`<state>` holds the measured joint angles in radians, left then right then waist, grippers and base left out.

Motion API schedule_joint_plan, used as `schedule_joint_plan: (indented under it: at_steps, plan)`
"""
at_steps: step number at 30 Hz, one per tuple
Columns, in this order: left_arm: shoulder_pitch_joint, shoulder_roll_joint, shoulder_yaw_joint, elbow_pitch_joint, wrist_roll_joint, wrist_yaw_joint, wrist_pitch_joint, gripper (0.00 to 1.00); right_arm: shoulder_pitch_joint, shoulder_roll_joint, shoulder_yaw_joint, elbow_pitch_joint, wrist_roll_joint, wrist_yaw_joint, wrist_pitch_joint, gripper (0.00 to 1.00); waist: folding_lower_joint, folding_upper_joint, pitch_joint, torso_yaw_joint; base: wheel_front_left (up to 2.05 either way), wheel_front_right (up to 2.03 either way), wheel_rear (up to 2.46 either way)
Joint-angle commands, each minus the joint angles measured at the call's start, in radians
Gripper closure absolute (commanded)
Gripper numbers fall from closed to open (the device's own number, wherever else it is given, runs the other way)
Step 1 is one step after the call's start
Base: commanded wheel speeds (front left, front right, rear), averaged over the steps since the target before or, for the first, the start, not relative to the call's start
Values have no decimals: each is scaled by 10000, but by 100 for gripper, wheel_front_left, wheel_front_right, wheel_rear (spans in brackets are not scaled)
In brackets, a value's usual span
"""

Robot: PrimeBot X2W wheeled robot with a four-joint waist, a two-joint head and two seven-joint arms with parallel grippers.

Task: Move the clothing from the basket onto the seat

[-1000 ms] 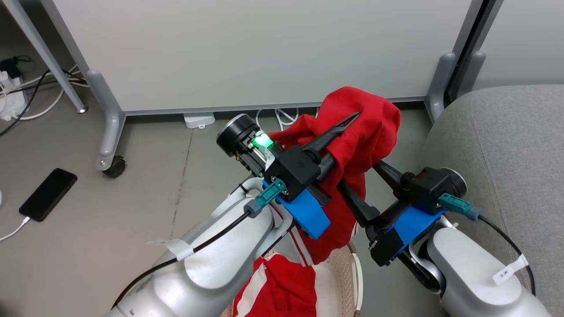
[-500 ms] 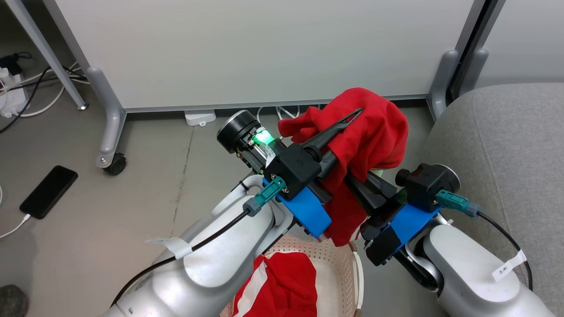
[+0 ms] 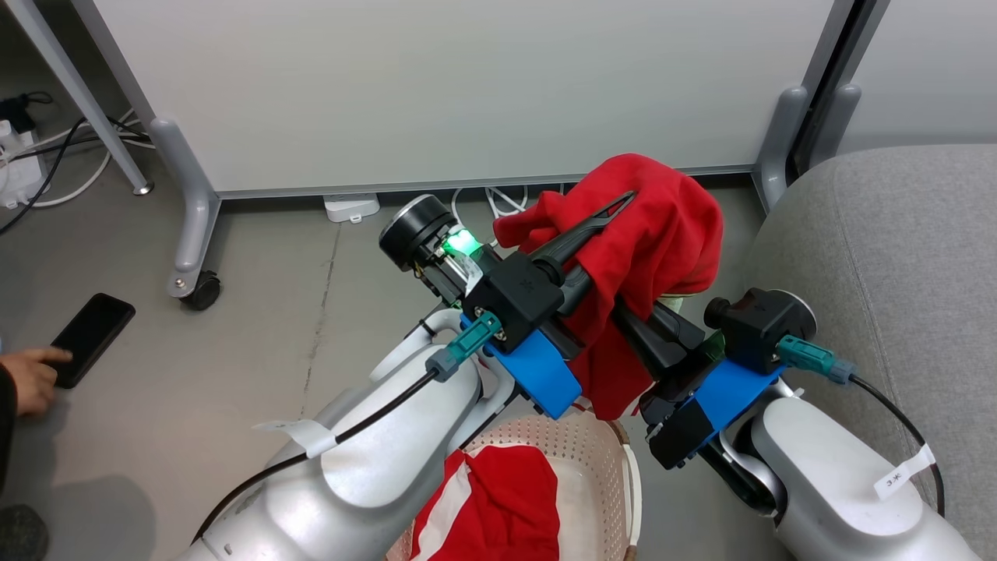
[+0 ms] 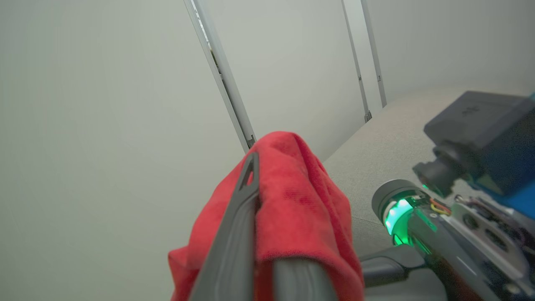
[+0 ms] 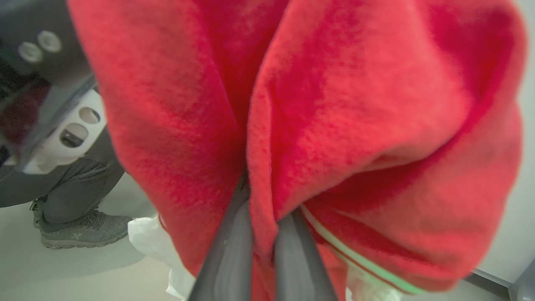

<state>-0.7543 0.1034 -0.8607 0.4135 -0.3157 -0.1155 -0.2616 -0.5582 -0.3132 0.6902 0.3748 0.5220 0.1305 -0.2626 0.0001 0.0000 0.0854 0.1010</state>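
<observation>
The right claw is not open any more. It is shut tight on the red garment, low down on the cloth. The left claw is shut on it too, higher up, with the cloth draped over its fingers. Both claws hold this garment up in the air. Its bottom end now hangs just above the basket, not inside it. The grey sofa is near on the right, so I think carrying it over there comes next. The other red garment lies in the basket. A person's hand now touches a phone on the floor.
</observation>
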Motion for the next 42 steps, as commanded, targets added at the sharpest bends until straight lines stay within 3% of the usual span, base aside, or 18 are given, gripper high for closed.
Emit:
schedule_joint_plan:
  at_steps: [1,5,6,7,22,42]
  plan:
    - [-58,44,26,20,-10,17,-51,100,123,19,-43,-59,-19,5,-35,100,-1,0,-3,-4,0,0,0]
    - [-14,44,50,54,-39,41,-51,100,185,40,-93,-67,-31,5,-35,100,-1,0,-11,-10,0,0,0]
    - [-6,37,69,51,-40,74,-51,65,193,47,-106,-73,-36,5,-35,100,-1,0,-13,-15,0,0,0]
    - [3,32,77,52,-36,102,-51,0,200,48,-128,-81,-47,5,-35,100,-1,0,-14,-15,0,0,0]
    - [298,356,263,-69,90,333,-42,0,946,192,-2059,-821,-547,5,-36,100,-1,0,325,-318,0,0,0]
    - [562,534,343,-293,92,384,-41,0,2193,709,-4220,-1473,-1195,5,-38,100,-1,0,984,-2127,0,0,0]
